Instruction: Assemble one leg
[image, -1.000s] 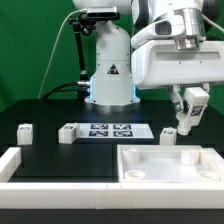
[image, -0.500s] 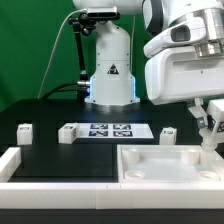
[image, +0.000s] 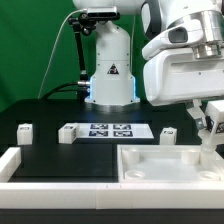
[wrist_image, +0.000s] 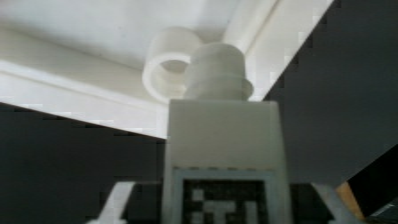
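Note:
My gripper (image: 210, 128) is at the exterior view's right, shut on a leg (image: 207, 141) that hangs over the right near corner of the large white tray-like piece (image: 160, 170). In the wrist view the held leg (wrist_image: 222, 125) points away from the camera between my fingers (wrist_image: 121, 205), its tag facing the camera. Its rounded tip is close to a round socket (wrist_image: 171, 70) in the tray's corner; I cannot tell whether they touch. Three more legs stand on the black table: one at the left (image: 24, 131), one (image: 67, 133) beside the marker board and one (image: 168, 134) behind the tray.
The marker board (image: 112, 130) lies in the middle of the table. A white raised rail (image: 40, 172) runs along the front and left edges. The robot base (image: 110, 70) stands at the back, with a green backdrop behind it.
My gripper has moved toward the exterior view's right and slightly down with the leg, from above the table to over the tray's near right corner. In the last half second it barely moved.

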